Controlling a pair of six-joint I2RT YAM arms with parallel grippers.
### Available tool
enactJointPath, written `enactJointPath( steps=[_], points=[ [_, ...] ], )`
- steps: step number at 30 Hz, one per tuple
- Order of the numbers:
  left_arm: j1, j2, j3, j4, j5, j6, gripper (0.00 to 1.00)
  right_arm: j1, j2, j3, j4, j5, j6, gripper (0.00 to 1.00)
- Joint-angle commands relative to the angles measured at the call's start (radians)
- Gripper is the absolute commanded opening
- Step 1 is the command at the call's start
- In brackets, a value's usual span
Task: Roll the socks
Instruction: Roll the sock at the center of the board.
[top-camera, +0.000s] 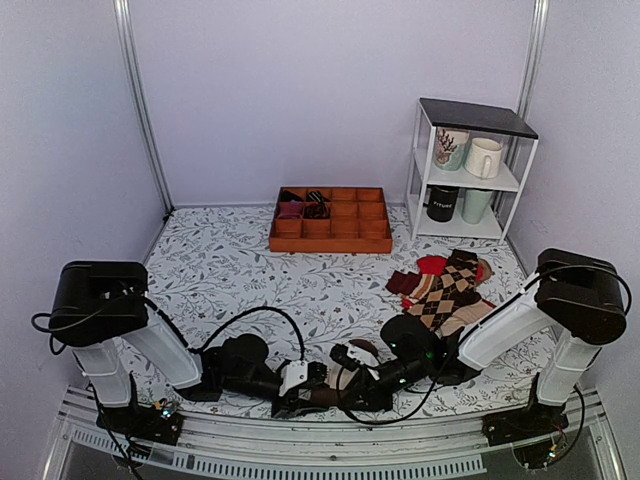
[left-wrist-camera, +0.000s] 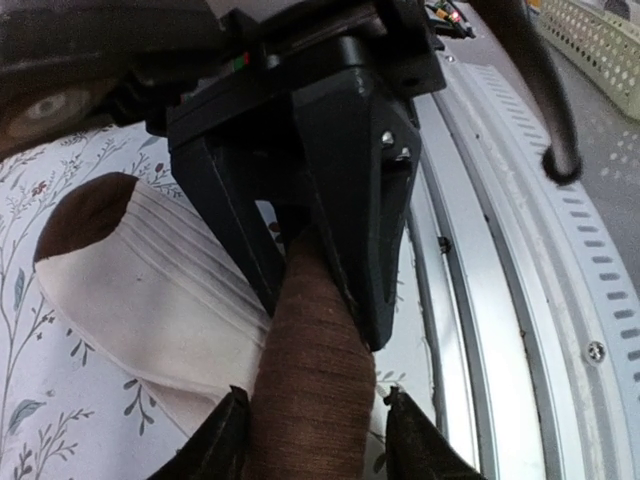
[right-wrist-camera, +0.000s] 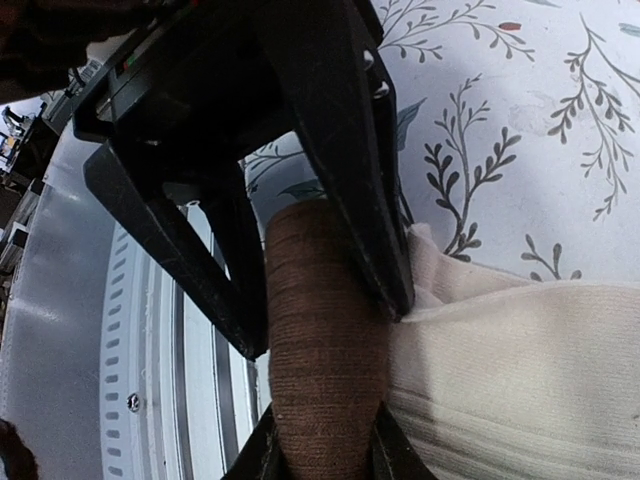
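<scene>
Socks (left-wrist-camera: 150, 290) lie at the table's (top-camera: 230, 270) six o'clock edge; left gripper (left-wrist-camera: 312, 425) is closing on their brown cuff and right gripper (right-wrist-camera: 322, 455) clamps it.

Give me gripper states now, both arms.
Left gripper: partly open, closing on the cream sock's brown rolled end.
Right gripper: closed, holding the same brown end from the opposite side.

On my feed the socks (left-wrist-camera: 150, 290) are ribbed cream with a dark brown toe and a brown cuff. The table cover (top-camera: 230, 270) is white with a grey-green leafy vine print. Right of centre up top, the argyle pile (top-camera: 445, 290) is brown, tan and a bit of red. The tray (top-camera: 330, 247) is orange-brown.
</scene>
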Motion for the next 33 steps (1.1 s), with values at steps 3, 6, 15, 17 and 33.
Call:
enactJointPath(
  steps=[3, 6, 15, 17, 33],
  points=[
    [-0.005, 0.006, -0.015, 0.0, 0.023, -0.025, 0.24, -0.001, 0.077, -0.02, -0.203, -0.005, 0.001, 0.25],
    [-0.002, 0.0, 0.001, -0.029, 0.046, -0.03, 0.02, -0.007, 0.08, -0.015, -0.209, -0.006, -0.001, 0.25],
    [0.001, -0.083, 0.013, -0.311, -0.059, -0.229, 0.0, -0.075, -0.14, 0.038, -0.36, 0.161, 0.075, 0.54],
    [-0.001, -0.121, 0.0, -0.375, -0.104, -0.278, 0.0, -0.084, -0.223, 0.042, -0.391, 0.221, 0.093, 0.61],
    [-0.058, -0.138, 0.098, -0.651, -0.214, -0.377, 0.0, -0.149, -0.03, 0.23, -0.402, 0.291, 0.073, 0.59]
  ],
)
